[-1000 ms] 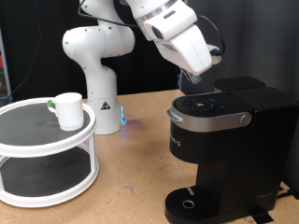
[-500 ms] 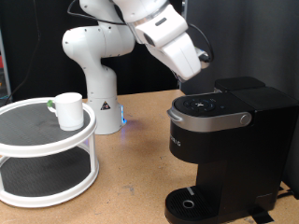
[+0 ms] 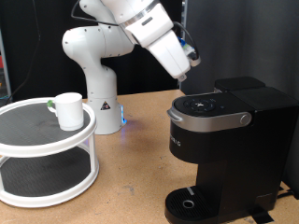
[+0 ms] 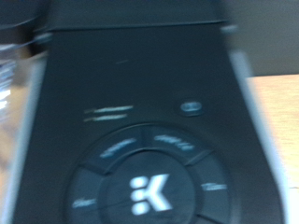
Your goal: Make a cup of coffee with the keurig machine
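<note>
Gripper (image 3: pixel 190 58) hangs above keurig (image 3: pixel 224 131) lid, empty; jaw state unclear. Cup (image 3: pixel 68 109) sits on white stand (image 3: pixel 47 154), exterior view's left, well apart. Cup looks light, rigid, slick ceramic; rim or handle best hold.

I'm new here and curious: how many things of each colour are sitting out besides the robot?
White: 2, the cup and the two-tier stand.
Black: 1, the keurig machine.
Green: 0, just a patch on the cup's handle.
Total: 3.
</note>
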You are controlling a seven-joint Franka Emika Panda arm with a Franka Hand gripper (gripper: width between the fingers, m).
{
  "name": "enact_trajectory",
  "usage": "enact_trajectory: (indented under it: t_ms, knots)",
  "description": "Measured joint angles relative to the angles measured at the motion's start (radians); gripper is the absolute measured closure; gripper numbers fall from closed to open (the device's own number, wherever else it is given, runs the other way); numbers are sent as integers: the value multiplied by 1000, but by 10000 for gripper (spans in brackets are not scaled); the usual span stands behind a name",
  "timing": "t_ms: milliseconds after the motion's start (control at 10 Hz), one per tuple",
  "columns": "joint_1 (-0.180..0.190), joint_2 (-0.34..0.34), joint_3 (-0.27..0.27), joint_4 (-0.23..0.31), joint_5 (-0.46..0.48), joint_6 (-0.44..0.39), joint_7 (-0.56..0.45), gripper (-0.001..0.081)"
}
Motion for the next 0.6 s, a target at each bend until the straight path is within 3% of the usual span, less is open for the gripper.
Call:
enact_trajectory:
  t_ms: [100,300,500,600]
  knots:
    - [0,-20,0,-33,45,51,21,805]
    - [-9,-74,-11,-85,79,63,71,805]
    - [-28,-121,-41,-96,58,-60,74,805]
    - [-27,-118,-39,-97,58,-47,74,805]
